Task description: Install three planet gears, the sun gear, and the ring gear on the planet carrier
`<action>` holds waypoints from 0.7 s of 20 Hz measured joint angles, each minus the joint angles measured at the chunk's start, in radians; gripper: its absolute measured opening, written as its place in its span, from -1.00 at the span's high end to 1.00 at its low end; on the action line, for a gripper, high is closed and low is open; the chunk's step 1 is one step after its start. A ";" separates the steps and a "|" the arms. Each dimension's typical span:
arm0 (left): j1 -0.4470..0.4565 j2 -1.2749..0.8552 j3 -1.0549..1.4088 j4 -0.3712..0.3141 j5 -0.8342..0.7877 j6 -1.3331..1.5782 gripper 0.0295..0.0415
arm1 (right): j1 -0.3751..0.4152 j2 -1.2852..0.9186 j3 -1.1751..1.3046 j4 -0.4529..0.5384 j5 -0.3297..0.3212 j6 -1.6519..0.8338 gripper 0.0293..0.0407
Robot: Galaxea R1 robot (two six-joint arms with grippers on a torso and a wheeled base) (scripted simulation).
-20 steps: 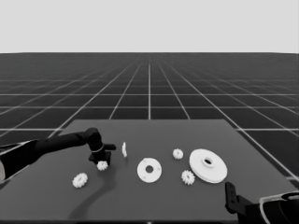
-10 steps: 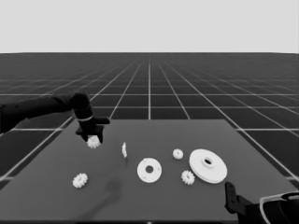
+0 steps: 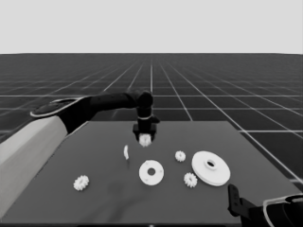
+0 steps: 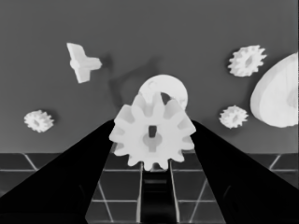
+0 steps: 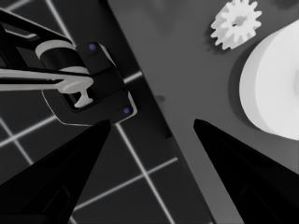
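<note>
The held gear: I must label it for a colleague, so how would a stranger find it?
Follow the left arm over the table's far side to its hand. The gear sits between its fingers, lifted, while three others lie flat.

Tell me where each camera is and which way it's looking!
Head view: up high, looking down across the table; the left arm reaches in from the left, its left gripper holding a gear; the right gripper waits in the lower right corner.
Left wrist view: on the left wrist, looking past its fingers at the held gear.
Right wrist view: on the right wrist, facing the table's corner.
Shared: both see the larger round part.
</note>
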 joint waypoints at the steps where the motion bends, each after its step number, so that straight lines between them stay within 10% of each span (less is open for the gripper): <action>1: 0.000 0.009 -0.013 0.000 0.000 0.004 0.72 | 0.000 0.000 0.000 0.000 0.000 0.000 -0.61; 3: 0.000 0.016 -0.025 0.000 0.000 0.007 0.72 | 0.000 0.000 0.000 0.000 0.000 0.000 -0.61; 6: 0.274 0.039 -0.098 0.257 -0.099 0.048 0.72 | 0.000 0.000 0.000 0.000 0.000 0.000 -0.61; 13: 0.339 0.070 -0.189 0.309 -0.140 0.097 0.72 | 0.000 0.000 0.000 0.000 0.000 0.000 -0.61; 14: 0.339 0.070 -0.190 0.309 -0.140 0.097 0.19 | 0.000 0.000 0.000 0.000 0.000 0.000 -0.61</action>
